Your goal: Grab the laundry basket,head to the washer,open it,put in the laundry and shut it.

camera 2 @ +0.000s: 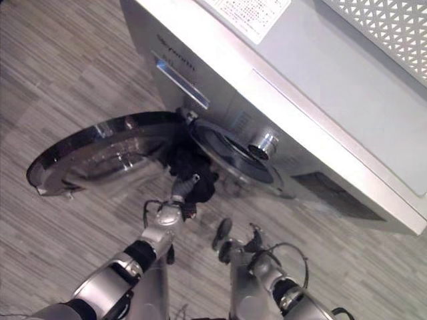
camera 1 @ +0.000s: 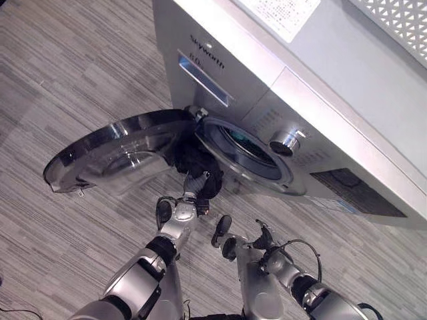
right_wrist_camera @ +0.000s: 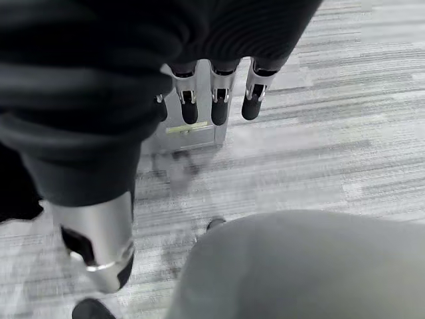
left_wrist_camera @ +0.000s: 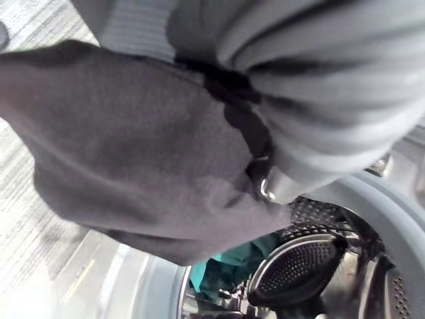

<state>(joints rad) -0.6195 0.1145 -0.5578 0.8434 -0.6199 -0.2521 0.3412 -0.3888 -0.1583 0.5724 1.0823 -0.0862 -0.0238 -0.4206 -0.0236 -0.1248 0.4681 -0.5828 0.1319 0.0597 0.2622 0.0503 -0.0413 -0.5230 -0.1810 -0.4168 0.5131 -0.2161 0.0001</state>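
Before the washer (camera 1: 293,127), seen from our head, the door (camera 1: 113,153) hangs wide so our left hand (camera 1: 190,197), clamped on dark laundry (camera 1: 193,163), reaches the drum mouth. Its wrist view probably shows teal cloth (left_wrist_camera: 222,266) already inside. Our right hand (right_wrist_camera: 212,100) idles, fingers straight.

My left hand (camera 1: 185,208) is silver with dark tips against a black garment (camera 1: 190,162), which reads dark grey in my left wrist view, where teal cloth (left_wrist_camera: 226,264) lies in the drum. The washer (camera 1: 313,80) is silver-grey, its door (camera 1: 113,150) rimmed in glossy black around clear glass, its knob (camera 1: 285,142) chrome. The floor (camera 1: 73,73) is grey with fine streaked stripes.
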